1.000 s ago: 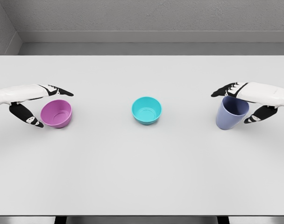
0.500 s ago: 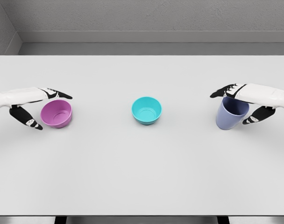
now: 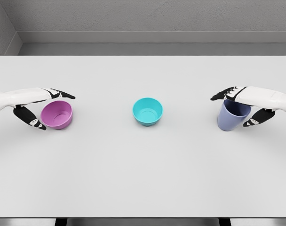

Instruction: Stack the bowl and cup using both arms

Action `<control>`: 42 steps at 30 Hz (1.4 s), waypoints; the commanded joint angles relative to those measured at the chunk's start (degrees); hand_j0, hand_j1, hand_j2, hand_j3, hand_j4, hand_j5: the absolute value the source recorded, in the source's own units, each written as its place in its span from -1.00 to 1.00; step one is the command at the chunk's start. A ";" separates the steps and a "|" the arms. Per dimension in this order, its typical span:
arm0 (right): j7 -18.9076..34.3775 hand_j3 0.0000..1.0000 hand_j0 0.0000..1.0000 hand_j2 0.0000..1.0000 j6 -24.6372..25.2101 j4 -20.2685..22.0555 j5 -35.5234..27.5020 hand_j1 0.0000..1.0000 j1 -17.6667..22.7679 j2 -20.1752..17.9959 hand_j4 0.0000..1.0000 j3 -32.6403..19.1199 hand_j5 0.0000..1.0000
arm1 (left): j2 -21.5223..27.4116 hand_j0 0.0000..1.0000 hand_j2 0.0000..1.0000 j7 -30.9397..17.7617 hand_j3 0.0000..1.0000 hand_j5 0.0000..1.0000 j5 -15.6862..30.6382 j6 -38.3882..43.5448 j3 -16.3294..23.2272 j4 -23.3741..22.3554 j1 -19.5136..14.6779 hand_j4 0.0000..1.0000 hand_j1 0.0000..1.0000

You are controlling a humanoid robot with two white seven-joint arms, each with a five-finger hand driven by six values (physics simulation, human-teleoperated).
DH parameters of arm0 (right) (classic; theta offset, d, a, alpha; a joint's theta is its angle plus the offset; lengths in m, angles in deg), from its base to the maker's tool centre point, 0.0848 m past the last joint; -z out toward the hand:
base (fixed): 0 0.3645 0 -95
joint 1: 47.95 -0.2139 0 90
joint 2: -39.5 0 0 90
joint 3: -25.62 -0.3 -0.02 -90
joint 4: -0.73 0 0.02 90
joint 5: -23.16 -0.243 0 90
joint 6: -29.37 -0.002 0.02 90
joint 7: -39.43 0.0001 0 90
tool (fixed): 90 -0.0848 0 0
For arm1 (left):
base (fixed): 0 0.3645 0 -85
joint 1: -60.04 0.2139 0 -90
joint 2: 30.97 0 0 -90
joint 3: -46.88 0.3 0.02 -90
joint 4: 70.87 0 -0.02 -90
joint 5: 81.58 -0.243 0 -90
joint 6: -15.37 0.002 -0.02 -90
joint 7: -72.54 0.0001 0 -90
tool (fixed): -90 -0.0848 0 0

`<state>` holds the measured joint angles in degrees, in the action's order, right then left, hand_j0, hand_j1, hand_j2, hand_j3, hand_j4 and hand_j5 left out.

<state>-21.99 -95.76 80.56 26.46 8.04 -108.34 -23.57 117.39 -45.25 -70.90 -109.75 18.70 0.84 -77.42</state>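
A purple bowl (image 3: 57, 115) stands on the table's left side, a teal bowl (image 3: 147, 111) in the middle and a lavender-blue cup (image 3: 230, 118) upright on the right. My left hand (image 3: 57, 112) straddles the purple bowl, fingers (image 3: 60, 93) stretched over its far rim and thumb (image 3: 31, 118) just off its near left side. My right hand (image 3: 229, 111) straddles the cup the same way, fingers (image 3: 224, 94) over the far rim, thumb (image 3: 255, 118) close to the cup's right wall. Both hands look open; neither object is lifted.
The white table (image 3: 143, 174) reaches a grey wall at the back. The teal bowl sits about midway between the two hands.
Both thumbs have drawn in slightly toward the bowl and the cup. The left hand edged a little right. Bowl, cup and teal bowl have not moved.
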 commanded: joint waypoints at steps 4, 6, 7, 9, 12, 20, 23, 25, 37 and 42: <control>0.07 0.94 0.94 0.94 0.13 -0.99 -0.22 0.94 0.00 0.45 0.94 -0.12 0.94 | -0.79 1.00 1.00 0.02 1.00 1.00 0.22 0.12 -0.03 -0.86 0.00 1.00 1.00; 0.77 0.89 0.89 0.89 0.13 -1.08 -0.22 0.89 0.00 0.45 0.89 -0.29 0.89 | -0.79 1.00 1.00 0.02 1.00 1.00 0.22 0.12 -0.03 -1.04 0.00 1.00 1.00; 0.77 0.88 0.88 0.88 0.13 -1.08 -0.13 0.88 0.00 0.45 0.88 -0.29 0.88 | -0.79 1.00 1.00 0.02 1.00 1.00 0.22 0.12 -0.03 -1.04 0.00 1.00 1.00; 0.77 0.82 0.82 0.82 0.13 -1.08 0.13 0.82 0.00 0.54 0.82 -0.38 0.82 | -0.79 1.00 1.00 0.02 1.00 1.00 0.22 0.12 -0.03 -1.04 0.00 1.00 1.00; 0.77 0.72 0.72 0.72 0.13 -1.17 1.10 0.72 0.00 0.54 0.72 -0.64 0.72 | -0.79 1.00 1.00 0.02 1.00 1.00 0.22 0.12 -0.03 -1.12 0.00 1.00 1.00; 0.77 0.57 0.57 0.57 0.13 -0.99 1.36 0.57 0.18 0.54 0.57 -0.64 0.57 | -1.23 1.00 1.00 0.02 1.00 1.00 0.22 0.12 0.24 -2.44 0.00 1.00 1.00; 0.68 0.55 0.55 0.55 0.13 -0.99 1.36 0.55 0.18 0.54 0.55 -0.64 0.55 | -1.41 1.00 1.00 0.02 1.00 1.00 0.22 0.12 0.33 -2.62 0.00 1.00 1.00; 0.77 0.54 0.54 0.54 0.13 -0.90 1.45 0.54 0.35 0.54 0.54 -0.47 0.54 | -1.49 1.00 1.00 0.02 1.00 1.00 0.22 0.12 0.50 -2.62 0.00 1.00 1.00; 0.68 0.44 0.44 0.44 0.13 -0.64 2.33 0.44 0.35 1.33 0.44 -0.29 0.44 | -2.46 1.00 1.00 0.02 1.00 1.00 0.13 0.12 0.68 -4.29 0.00 1.00 1.00; 0.68 0.34 0.34 0.34 0.13 -0.64 2.42 0.34 0.35 1.42 0.34 -0.29 0.34 | -2.46 1.00 1.00 0.02 1.00 1.00 -0.14 0.12 0.68 -4.91 0.00 1.00 1.00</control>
<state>-21.34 -95.36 79.92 27.92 8.48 -107.07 -24.17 114.96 -45.25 -71.31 -109.74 19.41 -3.77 -77.42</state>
